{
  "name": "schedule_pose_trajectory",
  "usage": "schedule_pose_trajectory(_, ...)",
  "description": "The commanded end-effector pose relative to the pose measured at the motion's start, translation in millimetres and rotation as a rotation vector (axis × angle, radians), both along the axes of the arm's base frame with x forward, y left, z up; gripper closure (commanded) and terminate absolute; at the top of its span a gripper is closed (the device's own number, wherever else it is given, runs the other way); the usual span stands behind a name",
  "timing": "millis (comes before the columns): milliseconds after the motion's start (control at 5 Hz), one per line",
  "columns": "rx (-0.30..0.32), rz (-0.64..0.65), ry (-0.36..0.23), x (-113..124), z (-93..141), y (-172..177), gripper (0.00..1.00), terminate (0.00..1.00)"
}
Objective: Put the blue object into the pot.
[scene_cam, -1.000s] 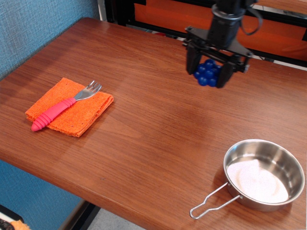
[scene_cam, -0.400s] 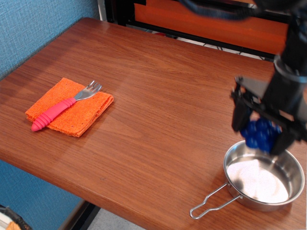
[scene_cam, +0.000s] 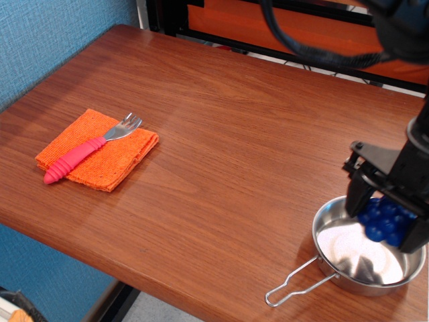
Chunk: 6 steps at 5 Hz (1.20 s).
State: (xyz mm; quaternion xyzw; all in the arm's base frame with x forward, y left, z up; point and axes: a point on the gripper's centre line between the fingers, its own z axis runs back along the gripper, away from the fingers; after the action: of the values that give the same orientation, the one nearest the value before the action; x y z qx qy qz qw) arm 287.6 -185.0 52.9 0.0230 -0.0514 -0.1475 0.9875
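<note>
The blue object [scene_cam: 385,222], a dark-blue glossy cluster of round bumps, is held between the black fingers of my gripper [scene_cam: 387,220]. The gripper is shut on it and hangs low over the far right part of the pot [scene_cam: 333,231], a shallow shiny steel pan with a thin wire loop handle [scene_cam: 293,283] pointing toward the front left. The cluster sits at about the height of the pot's rim, inside its outline. I cannot tell whether it touches the pot's bottom.
An orange folded cloth [scene_cam: 100,154] lies at the left of the brown wooden table [scene_cam: 221,154], with a pink-handled fork [scene_cam: 87,151] on it. The table's front edge runs close below the pot. A black and orange frame stands behind the table.
My gripper has carried the blue cluster from above the table's far side to the right and toward the front, until it is low over the pot. The pot, cloth and fork have not moved.
</note>
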Motion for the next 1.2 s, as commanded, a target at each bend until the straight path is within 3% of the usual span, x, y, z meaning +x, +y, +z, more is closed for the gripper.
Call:
schedule_pose_trajectory(0,-0.02,0.034,0.002,-15.3,-11.1,11.8,1.0,0.0)
schedule_pose_trajectory(200,-0.02,0.036,-0.001,-16.6,-14.5,12.1,1.0,0.0)
schedule_pose_trajectory(400,-0.014,0.042,-0.013,-15.9,-11.4,16.0,0.0,0.0)
schedule_pose_trajectory(600,-0.047,0.046,-0.023,-14.2,2.5,17.8,0.0,0.0)
schedule_pose_trajectory(800,-0.04,0.069,-0.066,-8.9,22.5,23.8,0.0,0.0)
schedule_pose_trajectory(1000,0.011,0.153,-0.082,-1.0,40.4,57.6,0.0,0.0)
